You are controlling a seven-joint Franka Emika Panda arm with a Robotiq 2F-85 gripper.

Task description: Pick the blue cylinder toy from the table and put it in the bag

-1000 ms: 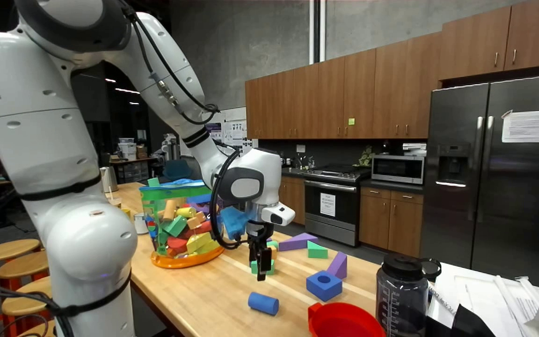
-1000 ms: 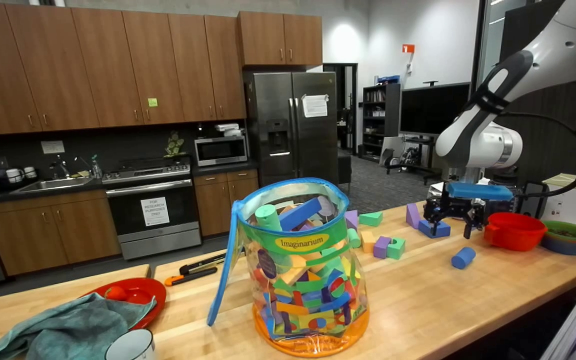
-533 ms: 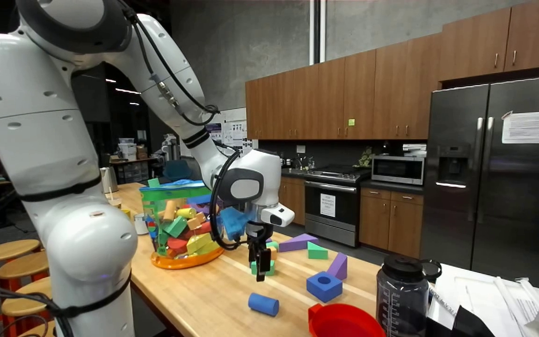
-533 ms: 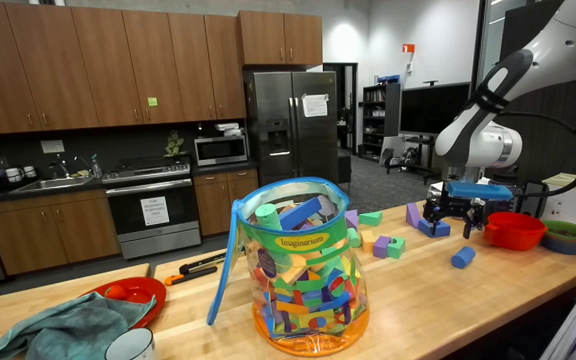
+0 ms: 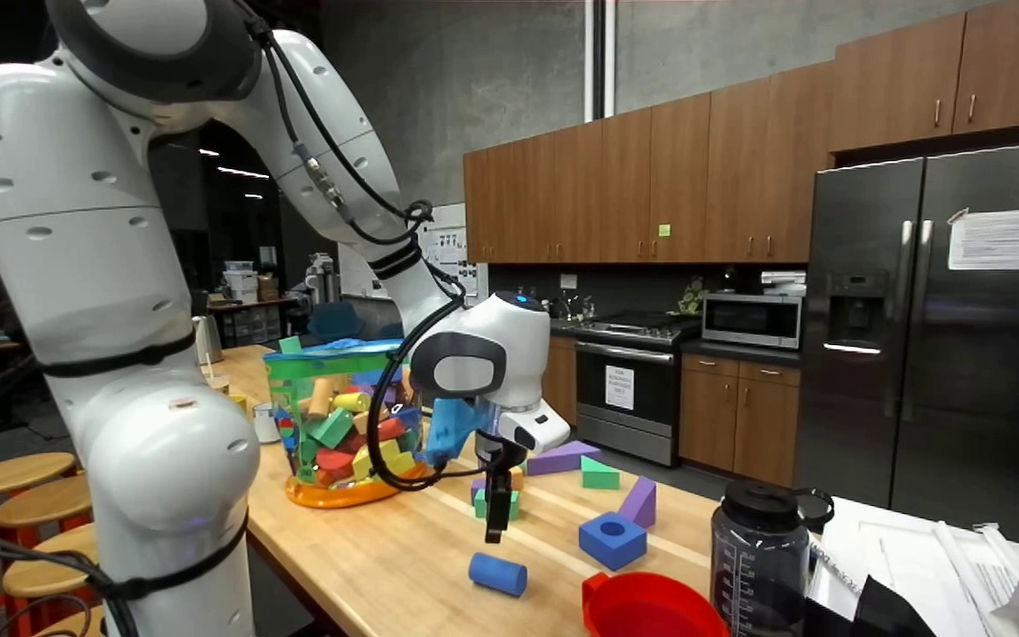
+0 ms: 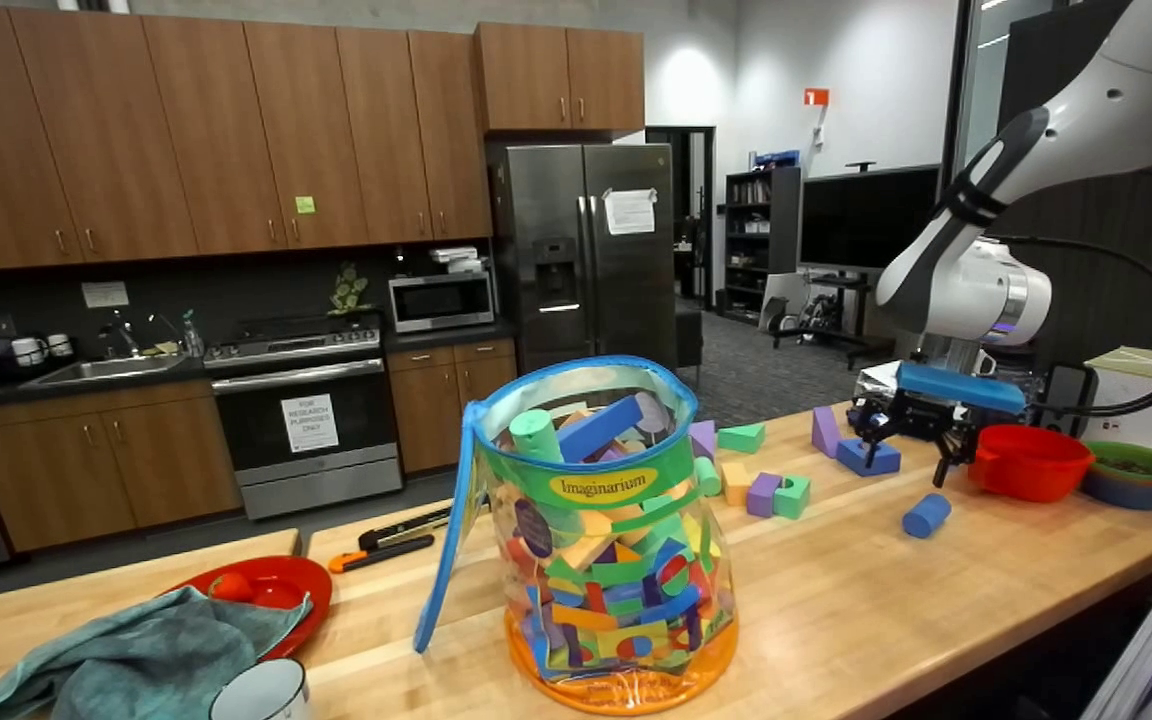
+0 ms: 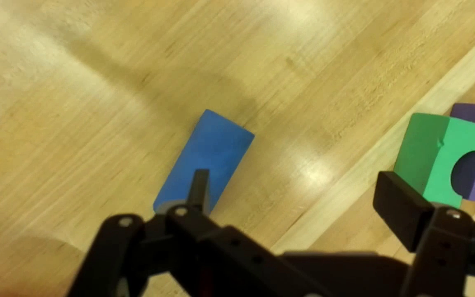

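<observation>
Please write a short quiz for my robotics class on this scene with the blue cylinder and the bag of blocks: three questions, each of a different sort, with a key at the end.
1. Fill in the gap: the blue cylinder toy lies on its ____ on the table.

2. Multiple choice: in an exterior view, how is the lid of the bag?
A. Closed over the top
B. Hanging open at the side
C. Lying loose, apart from the bag

3. True or false: in the wrist view, the gripper is open, with nothing held between its fingers.

Key: 1. side; 2. B; 3. true.
</observation>
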